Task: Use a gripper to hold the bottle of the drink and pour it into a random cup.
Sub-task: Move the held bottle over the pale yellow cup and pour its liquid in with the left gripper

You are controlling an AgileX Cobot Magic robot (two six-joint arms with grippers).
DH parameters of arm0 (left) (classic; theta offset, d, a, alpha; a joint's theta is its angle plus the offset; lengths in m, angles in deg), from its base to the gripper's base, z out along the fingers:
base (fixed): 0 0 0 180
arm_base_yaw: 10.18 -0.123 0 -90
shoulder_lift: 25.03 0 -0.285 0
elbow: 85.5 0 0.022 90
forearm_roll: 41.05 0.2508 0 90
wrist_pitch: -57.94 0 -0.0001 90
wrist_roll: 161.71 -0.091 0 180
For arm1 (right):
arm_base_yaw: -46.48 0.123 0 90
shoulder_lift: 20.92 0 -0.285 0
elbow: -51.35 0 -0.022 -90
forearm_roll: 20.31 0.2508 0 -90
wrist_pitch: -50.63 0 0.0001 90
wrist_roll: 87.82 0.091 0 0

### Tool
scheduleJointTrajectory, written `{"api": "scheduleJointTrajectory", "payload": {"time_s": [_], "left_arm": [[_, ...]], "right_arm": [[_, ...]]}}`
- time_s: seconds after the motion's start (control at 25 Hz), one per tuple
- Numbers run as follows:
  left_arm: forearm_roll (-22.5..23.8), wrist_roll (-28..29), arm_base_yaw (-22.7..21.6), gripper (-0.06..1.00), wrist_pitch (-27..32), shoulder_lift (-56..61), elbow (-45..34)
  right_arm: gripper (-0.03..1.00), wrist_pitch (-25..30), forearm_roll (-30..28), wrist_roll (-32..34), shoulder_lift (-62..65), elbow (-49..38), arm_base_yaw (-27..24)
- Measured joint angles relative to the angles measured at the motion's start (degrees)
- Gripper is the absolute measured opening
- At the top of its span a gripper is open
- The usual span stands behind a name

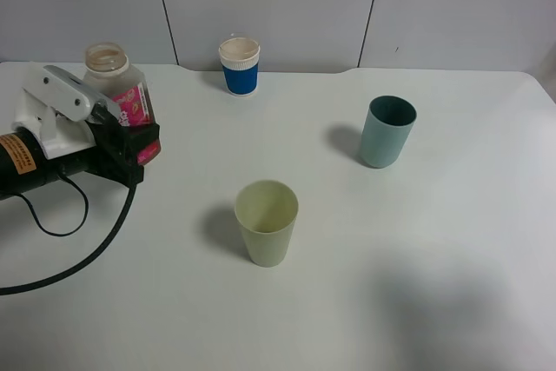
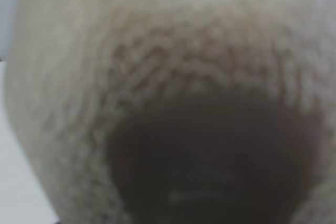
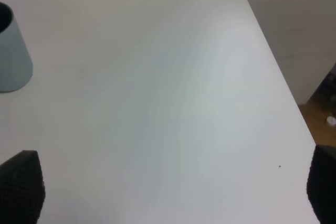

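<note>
Exterior high: left gripper (image 1: 129,130) pinches the capless bottle (image 1: 110,76); an early tilt would likely spill short of the cup (image 1: 267,219).

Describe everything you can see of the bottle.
The bottle is small, clear plastic and squarish, with a wide capless neck and a bright pink label on its side. It is at the table's far left, near the back wall. The left pincer is shut on its lower body and hides its base, so I cannot tell whether it rests on the table.
</note>
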Motion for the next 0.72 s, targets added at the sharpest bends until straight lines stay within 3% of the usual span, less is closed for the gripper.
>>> {"api": "scheduleJointTrajectory", "payload": {"time_s": [0.48,0.72], "left_arm": [[-15.40,-12.16,12.07,0.33,8.28,4.26,-0.07],[-18.13,-16.27,13.02,0.33,14.63,8.60,-0.12]], "right_arm": [[1.00,0.00,0.00,0.00,0.00,0.00,0.00],[1.00,0.00,0.00,0.00,0.00,0.00,0.00]]}}
